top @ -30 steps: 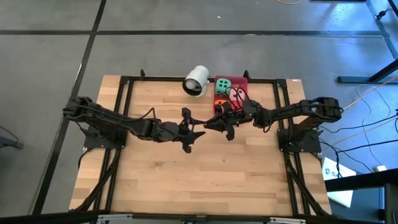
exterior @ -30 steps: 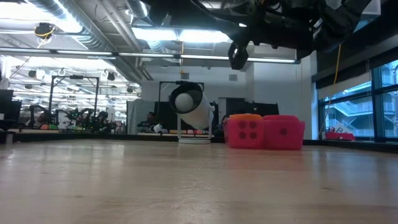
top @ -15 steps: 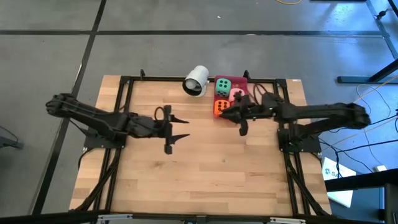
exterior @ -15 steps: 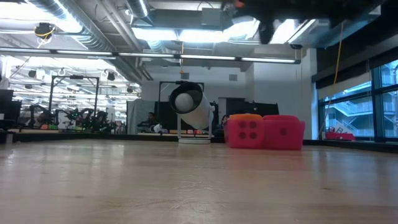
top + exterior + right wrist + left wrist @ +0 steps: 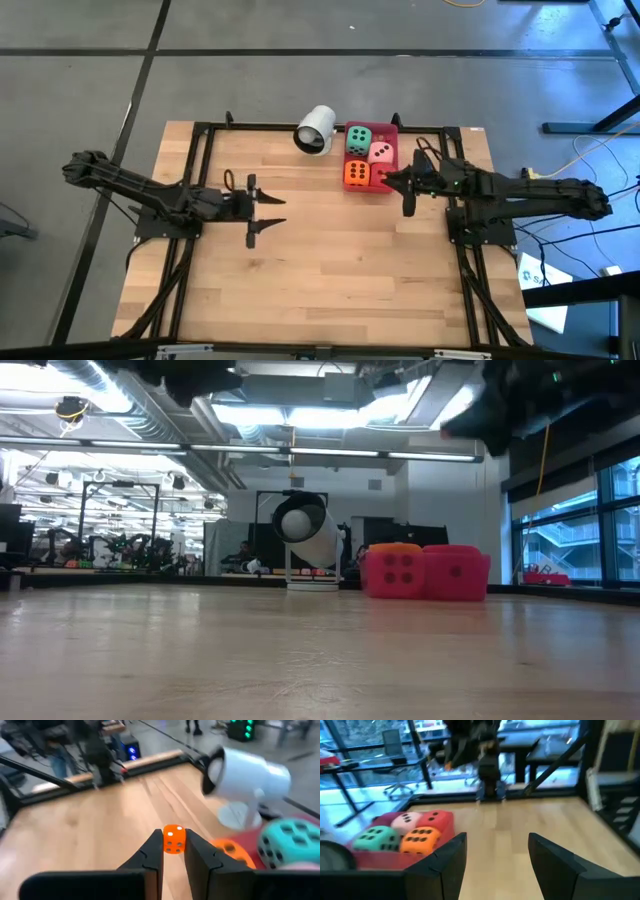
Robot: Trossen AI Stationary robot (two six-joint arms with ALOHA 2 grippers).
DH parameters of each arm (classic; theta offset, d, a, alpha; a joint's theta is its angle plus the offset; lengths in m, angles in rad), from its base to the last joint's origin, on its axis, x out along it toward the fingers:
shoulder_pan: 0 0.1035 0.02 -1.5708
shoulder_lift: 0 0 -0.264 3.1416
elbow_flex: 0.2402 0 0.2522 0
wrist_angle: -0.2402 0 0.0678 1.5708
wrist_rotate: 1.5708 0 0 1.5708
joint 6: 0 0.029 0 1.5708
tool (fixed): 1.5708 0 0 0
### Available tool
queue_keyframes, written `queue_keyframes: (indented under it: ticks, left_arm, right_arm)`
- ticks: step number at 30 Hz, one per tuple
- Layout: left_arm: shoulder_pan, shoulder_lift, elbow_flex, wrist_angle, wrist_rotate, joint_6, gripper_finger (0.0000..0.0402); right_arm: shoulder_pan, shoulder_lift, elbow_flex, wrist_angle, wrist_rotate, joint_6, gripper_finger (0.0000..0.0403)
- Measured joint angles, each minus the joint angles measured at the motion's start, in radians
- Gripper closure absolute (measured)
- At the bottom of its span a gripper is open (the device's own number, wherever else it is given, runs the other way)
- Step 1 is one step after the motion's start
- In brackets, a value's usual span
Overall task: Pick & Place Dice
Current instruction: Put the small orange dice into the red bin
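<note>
Wooden table (image 5: 330, 260), right tool (image 5: 173, 843) pinching small orange die (image 5: 174, 839), wrist view only

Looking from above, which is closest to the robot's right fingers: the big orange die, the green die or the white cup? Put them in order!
Starting from the right gripper, in the high view:
1. Big orange die, just to its left.
2. Green die, beyond the orange one, toward the table's far edge.
3. White cup, farthest left.

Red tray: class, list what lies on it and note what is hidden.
Four dice sit on the red tray: green die, pink die, orange die and red die. They cover most of its floor, so nothing beneath them can be seen.
</note>
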Motion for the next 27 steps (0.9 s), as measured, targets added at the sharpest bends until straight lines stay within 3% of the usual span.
queue_keyframes:
  ticks: [7, 12, 21, 27]
  left_arm:
    - [0.000, -0.019, -0.139, 0.171, 0.060, -0.072, 0.0197]
    - [0.000, -0.015, -0.194, 0.230, 0.060, -0.073, 0.0197]
    - [0.000, -0.016, -0.252, 0.340, 0.056, -0.008, 0.0197]
    - [0.000, -0.016, -0.252, 0.349, 0.045, 0.039, 0.0197]
  right_arm:
    - [-0.032, -0.034, -0.178, 0.211, 0.016, 0.029, 0.0351]
    - [-0.126, -0.021, -0.266, 0.360, 0.023, 0.021, 0.0351]
    - [-0.418, 0.036, -0.241, 0.428, -0.223, 0.015, 0.0351]
    - [-0.576, 0.183, -0.147, 0.419, -0.355, -0.026, 0.0351]
